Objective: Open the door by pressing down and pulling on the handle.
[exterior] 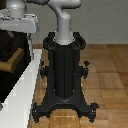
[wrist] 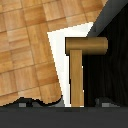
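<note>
The door (exterior: 5, 47) is a dark panel at the exterior view's left, with a white edge strip (exterior: 24, 82) running along it. The tan handle (exterior: 12, 61) sticks out from the panel. My grey-white gripper (exterior: 18, 25) hangs above the handle, apart from it. In the wrist view the handle (wrist: 76, 75) shows as a lever bar under a round hub (wrist: 90, 46), beside the dark door (wrist: 112, 75). The gripper (wrist: 64, 104) is open, its dark fingertips (wrist: 24, 102) spread wide on either side of the lever's line, holding nothing.
The black flared robot pedestal (exterior: 65, 75) stands on the wooden floor (exterior: 107, 75), close to the door's white strip. In the wrist view, wooden floor (wrist: 25, 45) lies beyond the white strip (wrist: 59, 55).
</note>
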